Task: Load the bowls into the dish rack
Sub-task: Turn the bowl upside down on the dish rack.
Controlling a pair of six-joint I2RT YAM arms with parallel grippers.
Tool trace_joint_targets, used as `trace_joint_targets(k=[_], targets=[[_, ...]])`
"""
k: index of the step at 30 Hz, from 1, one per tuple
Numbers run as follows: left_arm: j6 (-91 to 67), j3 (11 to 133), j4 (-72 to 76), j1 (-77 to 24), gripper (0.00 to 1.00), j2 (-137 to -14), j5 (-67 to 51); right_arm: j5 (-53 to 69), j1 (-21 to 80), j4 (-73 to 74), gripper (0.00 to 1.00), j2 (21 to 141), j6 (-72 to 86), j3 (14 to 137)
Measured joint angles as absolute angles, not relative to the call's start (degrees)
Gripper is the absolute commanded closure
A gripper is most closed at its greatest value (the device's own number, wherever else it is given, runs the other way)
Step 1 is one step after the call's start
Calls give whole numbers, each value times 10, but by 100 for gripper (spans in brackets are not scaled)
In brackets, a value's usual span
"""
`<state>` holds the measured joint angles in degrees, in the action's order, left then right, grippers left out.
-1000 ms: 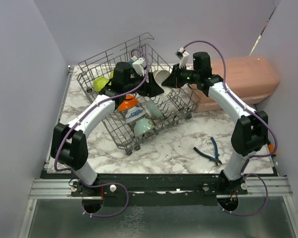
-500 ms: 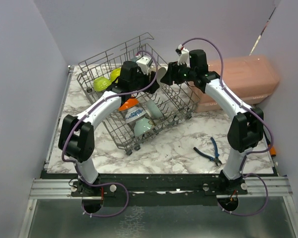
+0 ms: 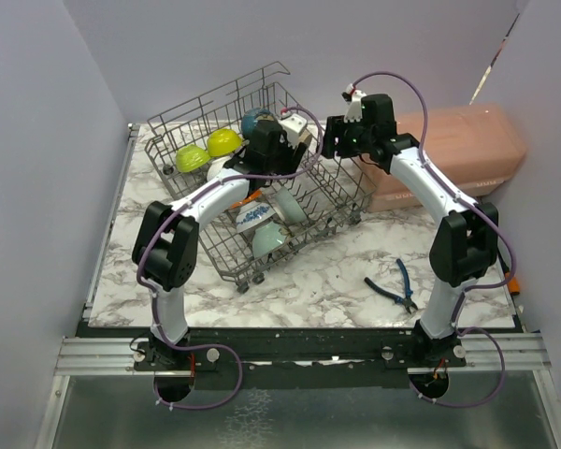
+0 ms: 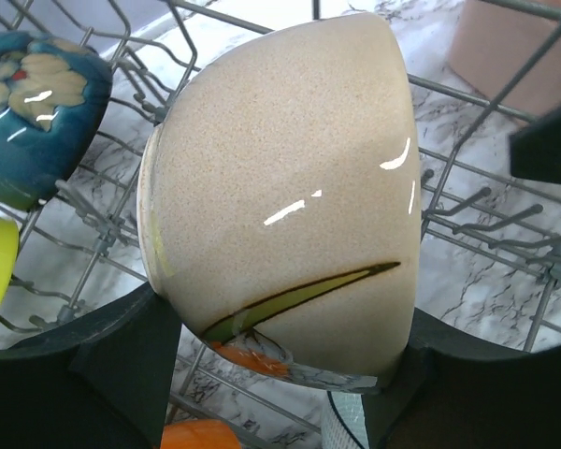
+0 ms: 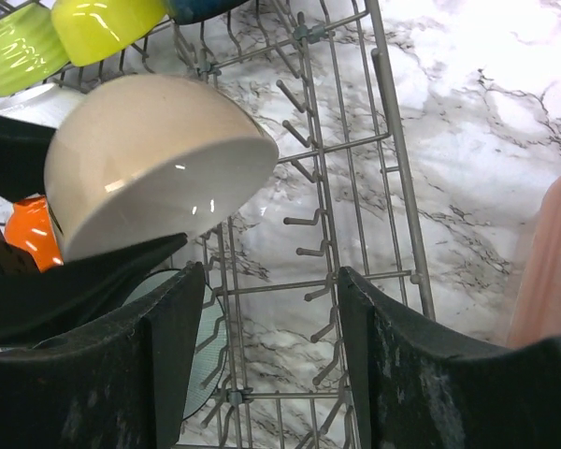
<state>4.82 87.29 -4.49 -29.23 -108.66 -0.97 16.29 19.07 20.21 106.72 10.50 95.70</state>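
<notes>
Keep the beige bowl gripped on its side across the left pincer, over the dish rack. Lower slowly; seat the rim between free tines under the pincer, only then open. Hold back the right pincer, wide and empty, just beside. Already racked: left of the pincer a dark blue bowl and two lime-yellow bowls; on its near side an orange bowl, a patterned bowl, a teal bowl.
</notes>
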Motion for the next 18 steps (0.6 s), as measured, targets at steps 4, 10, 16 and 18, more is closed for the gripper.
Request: trace_joint_targets(k=[4,10,16,18], targets=[[98,875,-45,-313,100,-1094,10,163,185,203,37,1067,109,954],[168,875,-46,-325,100,-1098,10,176,171,204,37,1067,115,953],[233,874,-43,-324,100,-1098,9,195,164,207,31,1062,119,949],[253,874,-42,-324,100,-1098,7,205,164,206,28,1056,119,941]])
